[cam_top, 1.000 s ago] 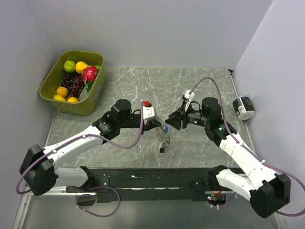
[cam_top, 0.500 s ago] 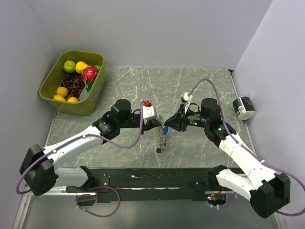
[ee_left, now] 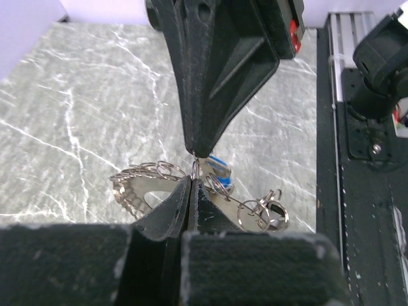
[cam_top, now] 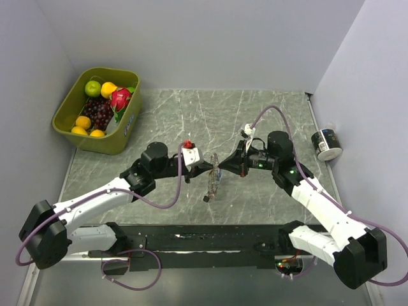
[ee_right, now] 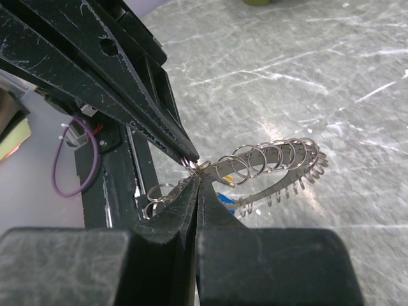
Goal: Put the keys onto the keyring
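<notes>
Right gripper (cam_top: 224,167) has closed its jaws over the last second, and left gripper (cam_top: 205,167) has kept its fingertips nearly in place. They now meet tip to tip at centre frame. Both are clamped tight on the keyring (cam_top: 213,178), held between them over the table (cam_top: 268,115). Blue key (ee_left: 218,165) sits just beside the pinch point. Step, likely: threading a key onto the wire. Next move calls for opening a gap without slipping. Both arms reach forward, forearms converging.
</notes>
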Controlling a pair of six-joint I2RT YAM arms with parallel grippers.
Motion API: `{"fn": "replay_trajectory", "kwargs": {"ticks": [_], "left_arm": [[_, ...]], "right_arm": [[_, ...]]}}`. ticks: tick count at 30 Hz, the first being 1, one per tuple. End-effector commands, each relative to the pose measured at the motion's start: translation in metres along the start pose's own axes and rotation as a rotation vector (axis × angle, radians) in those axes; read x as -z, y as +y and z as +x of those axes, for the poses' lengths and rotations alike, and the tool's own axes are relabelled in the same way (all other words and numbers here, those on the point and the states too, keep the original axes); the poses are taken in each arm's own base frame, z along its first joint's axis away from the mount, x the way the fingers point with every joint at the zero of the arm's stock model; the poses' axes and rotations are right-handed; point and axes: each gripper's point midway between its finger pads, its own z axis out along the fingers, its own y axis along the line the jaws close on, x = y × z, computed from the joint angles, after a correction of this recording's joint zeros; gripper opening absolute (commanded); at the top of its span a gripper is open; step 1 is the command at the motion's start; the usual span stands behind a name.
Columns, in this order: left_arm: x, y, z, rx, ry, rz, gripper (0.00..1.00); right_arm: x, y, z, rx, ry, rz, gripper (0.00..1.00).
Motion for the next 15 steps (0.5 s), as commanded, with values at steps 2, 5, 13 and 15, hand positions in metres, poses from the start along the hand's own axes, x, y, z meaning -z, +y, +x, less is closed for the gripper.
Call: {"fn": "replay_trajectory", "kwargs": {"ticks": [2,5,13,15], "left_arm": [[0.014,0.013,-0.057,-0.095,-0.204,-0.088,0.01],[0.015,0.009,-0.059,-0.095,-0.228,-0.079,0.01],[0.017,0.006,-0.069,-0.108,-0.292,-0.069,0.01],[0.018,0.006,-0.070,-0.110,-0.299,-0.073,0.01]], "right_arm": [[-0.003,-0.008,0.006,-0.011,0.000,-0.001,0.00],[-0.005,-0.005,0.007,-0.014,0.002,-0.030,0.00],[-0.008,0.000,0.014,-0.023,0.019,-0.080,0.00],[-0.007,0.001,0.016,-0.016,0.024,-0.092,0.00]]}}
